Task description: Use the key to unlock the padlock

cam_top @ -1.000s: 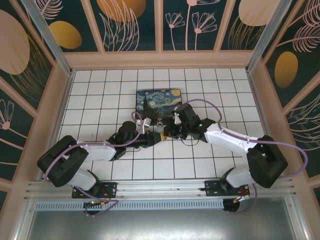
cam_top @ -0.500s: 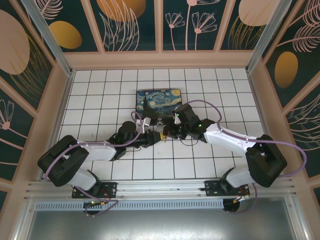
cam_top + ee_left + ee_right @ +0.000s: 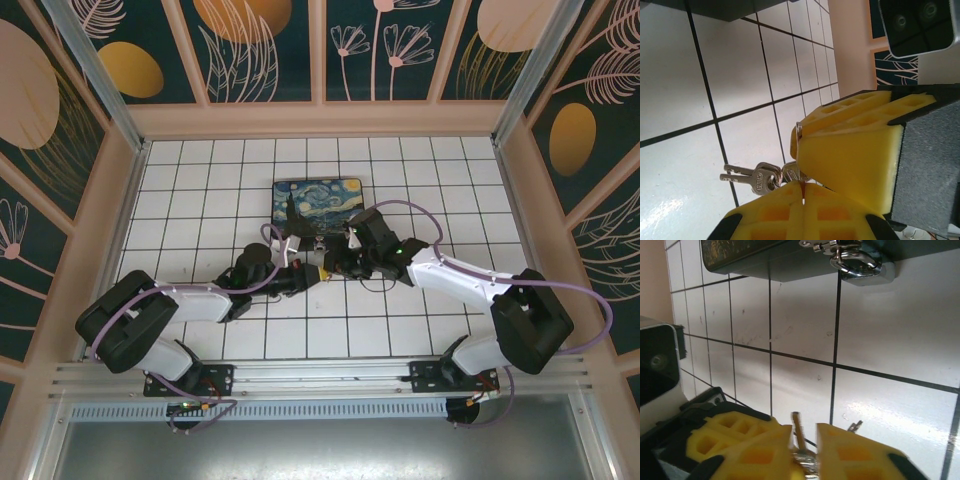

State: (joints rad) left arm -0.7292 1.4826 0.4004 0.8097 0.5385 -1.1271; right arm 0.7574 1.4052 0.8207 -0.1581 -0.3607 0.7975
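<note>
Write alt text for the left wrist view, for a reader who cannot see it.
The left gripper has its yellow fingers shut on a ring of small silver keys, whose blades stick out to the left above the white tiled table. The underside of a dark box crosses the top left corner.

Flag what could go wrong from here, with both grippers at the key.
1. The left gripper holds the key only at its fingertips; it sticks out sideways and could pivot or slip.
2. The right gripper has its jaws slightly apart around a blade; retreating could snag it.
3. The padlock hangs loose from the hasp of the box, unheld; key pressure may just push it away.
</note>
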